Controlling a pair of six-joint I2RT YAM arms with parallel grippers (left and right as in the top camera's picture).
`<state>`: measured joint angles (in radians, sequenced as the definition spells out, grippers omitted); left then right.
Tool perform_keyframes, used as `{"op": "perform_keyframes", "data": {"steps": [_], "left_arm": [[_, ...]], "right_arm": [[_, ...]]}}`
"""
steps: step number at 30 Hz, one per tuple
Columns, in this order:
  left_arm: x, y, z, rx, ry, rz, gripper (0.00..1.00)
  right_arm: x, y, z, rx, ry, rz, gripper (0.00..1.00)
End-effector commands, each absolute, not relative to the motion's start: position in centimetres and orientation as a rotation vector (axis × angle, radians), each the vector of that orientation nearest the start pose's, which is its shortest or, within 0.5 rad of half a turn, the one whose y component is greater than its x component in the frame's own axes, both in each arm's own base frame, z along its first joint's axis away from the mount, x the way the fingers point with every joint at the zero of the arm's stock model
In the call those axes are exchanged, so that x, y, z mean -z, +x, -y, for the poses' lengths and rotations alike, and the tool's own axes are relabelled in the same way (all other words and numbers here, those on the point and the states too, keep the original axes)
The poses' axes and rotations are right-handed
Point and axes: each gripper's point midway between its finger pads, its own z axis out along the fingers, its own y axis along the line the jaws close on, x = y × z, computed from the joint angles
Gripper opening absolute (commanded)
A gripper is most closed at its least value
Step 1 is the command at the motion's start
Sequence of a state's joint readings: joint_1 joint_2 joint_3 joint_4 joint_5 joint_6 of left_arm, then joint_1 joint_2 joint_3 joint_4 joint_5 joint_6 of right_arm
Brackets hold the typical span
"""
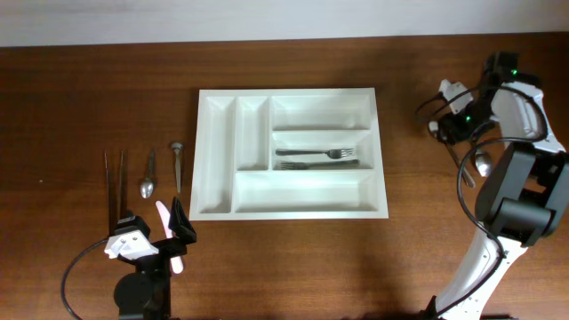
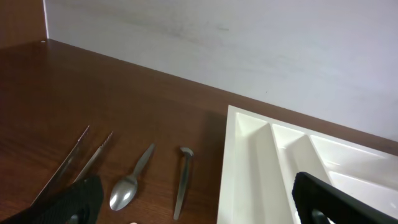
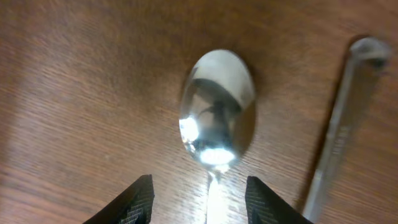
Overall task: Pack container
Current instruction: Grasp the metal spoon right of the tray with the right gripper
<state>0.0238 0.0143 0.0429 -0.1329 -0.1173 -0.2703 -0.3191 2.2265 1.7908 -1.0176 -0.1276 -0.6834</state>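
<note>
Early: the tray [image 1: 213, 116] holds 2 forks [image 1: 316, 158]. The right hand [image 3: 202, 193], open and empty, straddles a spoon [image 3: 217, 112]. The left hand [image 2: 199, 202] is open, empty. Other utensils [image 1: 177, 164] lie on the tabletop [image 1: 89, 89].

Overhead, I looked straight down on the whole worktop [image 1: 89, 107]; left wrist faced low across it, sharing the container's [image 1: 216, 156] left end; right wrist sat close above a spoon [image 3: 217, 109].

The spoon [image 3: 217, 118] loses its handle at the bottom edge of the right wrist picture. The metal thing [image 3: 341, 143] beside it is blurry. The container [image 2: 239, 168] runs off the left wrist picture. One finger [image 2: 71, 202] of the left claw [image 2: 199, 205] covers the near ends of the tongs [image 2: 64, 160].
</note>
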Motion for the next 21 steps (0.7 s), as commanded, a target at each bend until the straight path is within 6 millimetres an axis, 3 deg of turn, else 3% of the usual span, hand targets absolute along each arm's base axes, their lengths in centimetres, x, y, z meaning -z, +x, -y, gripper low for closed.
{"op": "perform_keyframes", "data": {"steps": [1,9,10,14,21], "left_arm": [[-15.9,24.2,-2.9,0.075,-0.341,-1.634,0.99],[-15.9,24.2,-2.9,0.075,-0.341,-1.634,0.99],[-15.9,24.2,-2.9,0.075,-0.341,-1.634,0.99],[-15.9,24.2,-2.9,0.075,-0.341,-1.634,0.99],[-15.9,24.2,-2.9,0.075,-0.341,-1.634,0.99]], "right_arm": [[-1.8,43.1,12.2,-0.089,-0.536,-2.947,0.49],[1.5,41.4,12.0,-0.104,-0.526,-2.974,0.46],[1.7,41.3,12.0,-0.107,-0.526,-2.977,0.41],[1.9,41.2,11.9,-0.107,-0.524,-2.975,0.04],[1.3,41.9,11.8,-0.113,-0.444,-2.969,0.04]]}}
